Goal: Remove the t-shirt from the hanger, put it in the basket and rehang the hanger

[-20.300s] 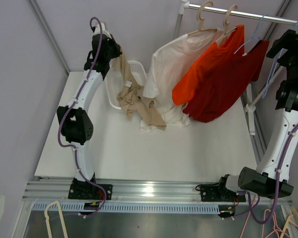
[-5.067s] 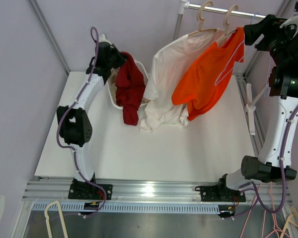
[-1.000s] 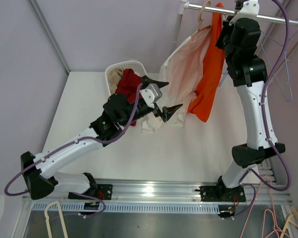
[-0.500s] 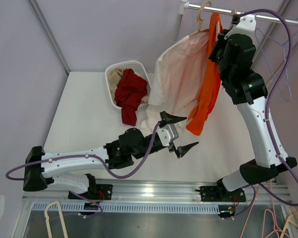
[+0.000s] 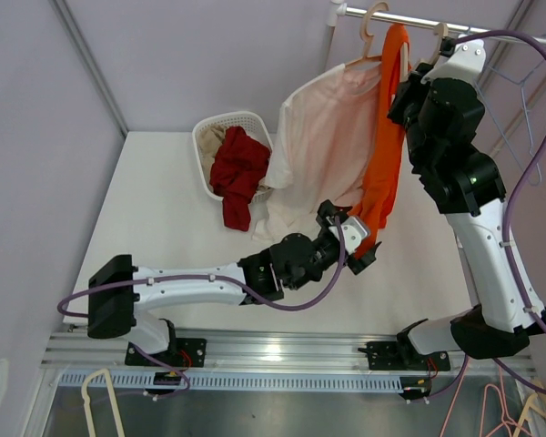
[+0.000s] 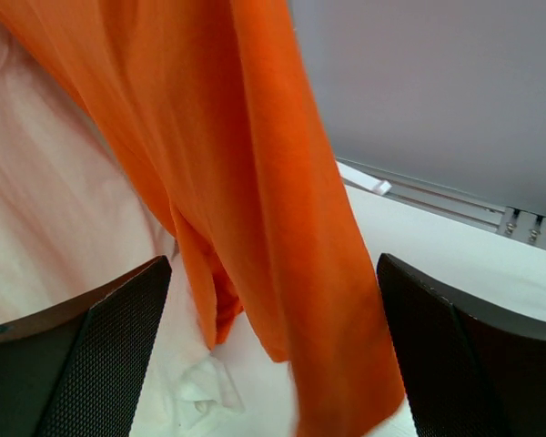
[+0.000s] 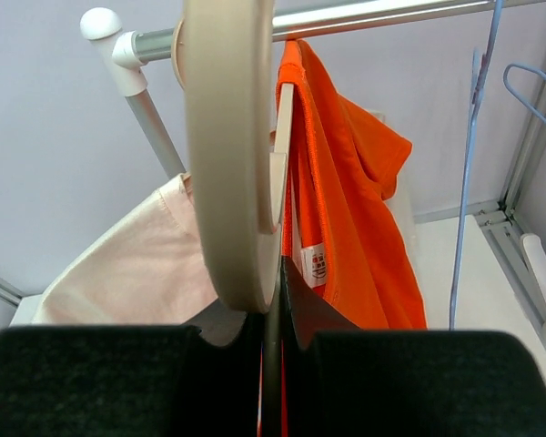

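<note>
Since half a second ago the left arm has swung on toward 1 o'clock in the top view, bringing the left claw [image 6: 273, 291] up to the lower end of the orange t-shirt [image 6: 255, 164]. The claw is spread wide, one of its fingers [image 6: 100, 355] at each lower corner of the wrist view, and the shirt's hanging tail falls between them. Whether cloth touches either pad cannot be told, and the tail's tip is cut off at the bottom edge. At 9 o'clock behind the tail lies a pale shirt [image 6: 36, 200]. The right claw [image 7: 275, 319] is pinched tight on the flat neck of the wooden hanger [image 7: 227, 164], whose hook is off the rail [image 7: 373, 16]. The hanger's shoulders are only partly hidden inside the orange t-shirt that hangs from it. From above, the right claw is hidden by its own wrist. At 10 o'clock from the left claw, the white basket [image 5: 203, 150] holds a dark red garment [image 5: 237, 168] spilling over its near rim onto the table [image 5: 164, 228], with a beige garment [image 5: 213, 137] beside it inside.
</note>
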